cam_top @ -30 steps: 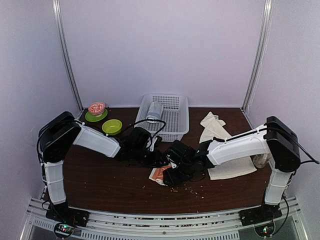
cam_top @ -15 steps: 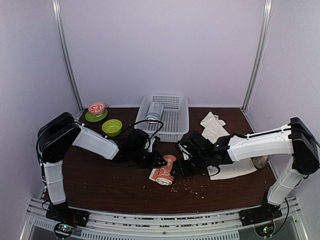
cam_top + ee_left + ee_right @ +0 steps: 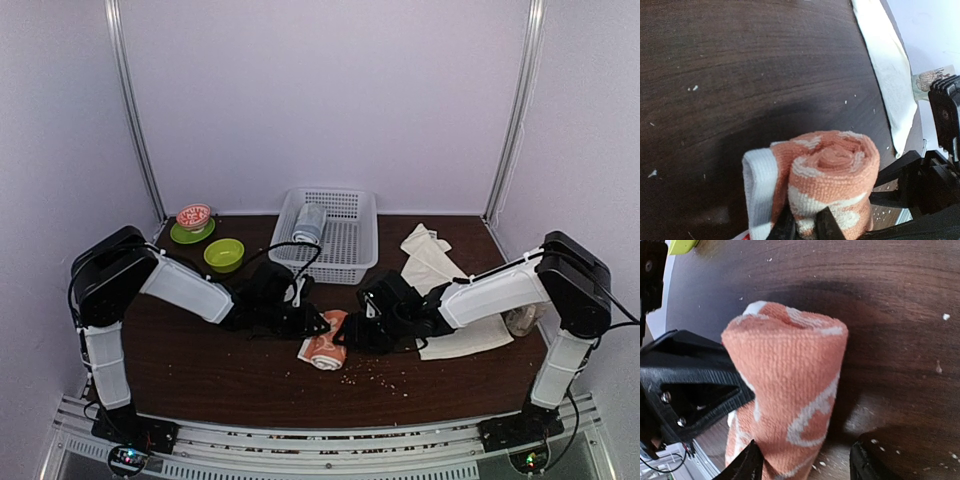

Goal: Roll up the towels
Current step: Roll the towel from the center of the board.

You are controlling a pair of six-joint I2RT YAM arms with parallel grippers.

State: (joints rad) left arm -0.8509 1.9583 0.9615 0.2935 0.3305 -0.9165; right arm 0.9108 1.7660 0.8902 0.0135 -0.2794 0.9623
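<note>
from above, the rolled salmon-orange towel (image 3: 325,352) lies mid-table between the left gripper (image 3: 316,325) and the right gripper (image 3: 356,335). the cream-white towel (image 3: 445,300) lies flat to the right, partly under the right arm. behind, a white basket (image 3: 340,268) holds a grey-blue rolled towel (image 3: 310,222).

left wrist: the left fingers (image 3: 785,227) stand close together, pinching cloth at the roll's end.

right wrist: the right fingers (image 3: 747,465) stand wide apart astride the roll, one just beside it, the other clear.
</note>
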